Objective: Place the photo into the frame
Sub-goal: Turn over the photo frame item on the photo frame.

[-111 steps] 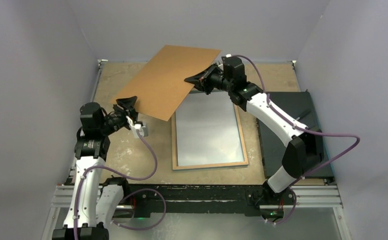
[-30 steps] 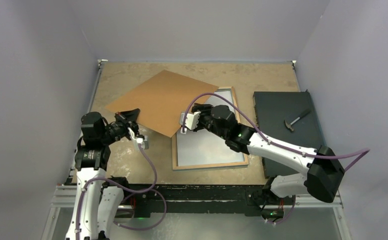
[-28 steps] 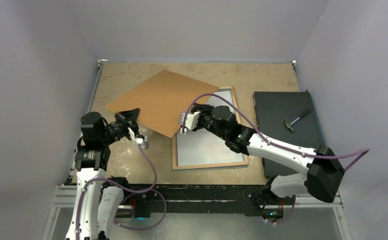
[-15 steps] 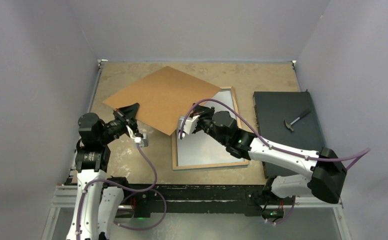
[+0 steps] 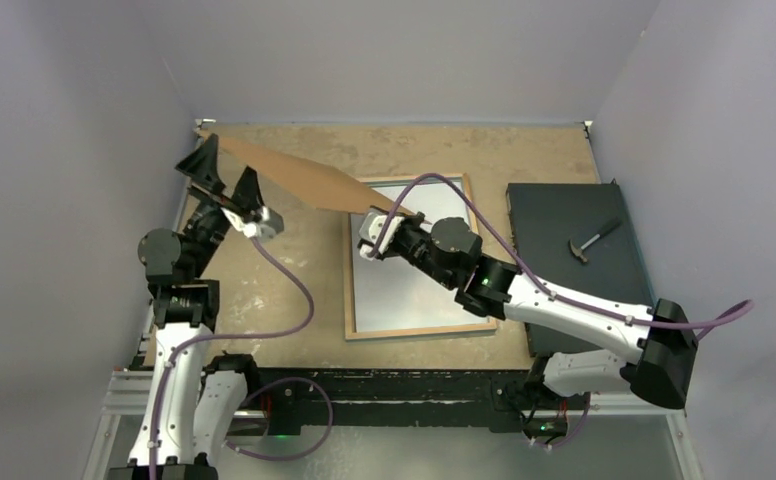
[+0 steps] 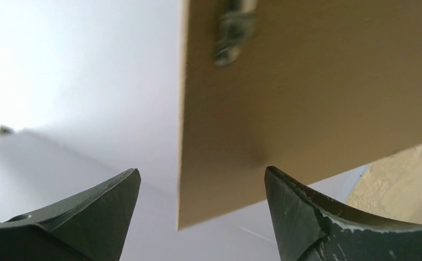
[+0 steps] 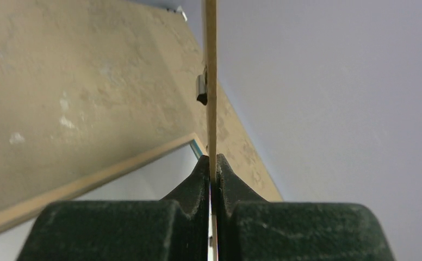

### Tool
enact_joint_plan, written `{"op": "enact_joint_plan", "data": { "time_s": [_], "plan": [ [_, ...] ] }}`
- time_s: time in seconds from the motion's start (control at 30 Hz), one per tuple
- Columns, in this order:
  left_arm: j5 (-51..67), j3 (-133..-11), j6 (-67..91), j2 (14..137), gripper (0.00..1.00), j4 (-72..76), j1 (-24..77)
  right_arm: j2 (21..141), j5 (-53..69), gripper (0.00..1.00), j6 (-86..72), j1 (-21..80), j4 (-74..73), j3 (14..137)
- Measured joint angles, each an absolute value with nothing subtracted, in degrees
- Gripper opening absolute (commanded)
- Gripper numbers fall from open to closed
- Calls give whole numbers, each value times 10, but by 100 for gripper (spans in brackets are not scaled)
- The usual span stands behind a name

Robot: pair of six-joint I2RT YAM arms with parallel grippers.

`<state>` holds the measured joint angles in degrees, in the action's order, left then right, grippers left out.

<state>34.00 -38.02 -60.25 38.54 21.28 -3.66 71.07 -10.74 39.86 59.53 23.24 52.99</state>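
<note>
At far left, the left gripper [image 5: 226, 172] hangs raised above the table [image 5: 264, 290], fingers spread wide. The brown backing board [image 5: 294, 178] shows in the gap between them, and neither finger touches it. The board is tipped steeply on edge in the air and slants down rightward to the right gripper [image 5: 374, 215], whose fingers pinch its edge. Under that gripper the frame [image 5: 419, 330] lies flat, wood-coloured rim up. A pale sheet fills it; whether that is glass or the photo's white back cannot be told. Farther right, a hammer [image 5: 592, 238] rests on a black mat [image 5: 554, 210].
</note>
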Motion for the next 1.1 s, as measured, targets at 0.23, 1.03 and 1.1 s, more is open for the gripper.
{"op": "enact_joint_plan", "data": {
  "time_s": [0.23, 1.03, 1.1],
  "plan": [
    [218, -486, -431, 437, 90, 204, -37, 708, -112, 0, 285, 583, 219, 606],
    [238, -644, -227, 587, 92, -148, -37, 834, -1, 0, -242, 345, -142, 937],
    [240, -645, -220, 602, 91, -179, -37, 830, 16, 0, -268, 316, -142, 920]
  ]
}}
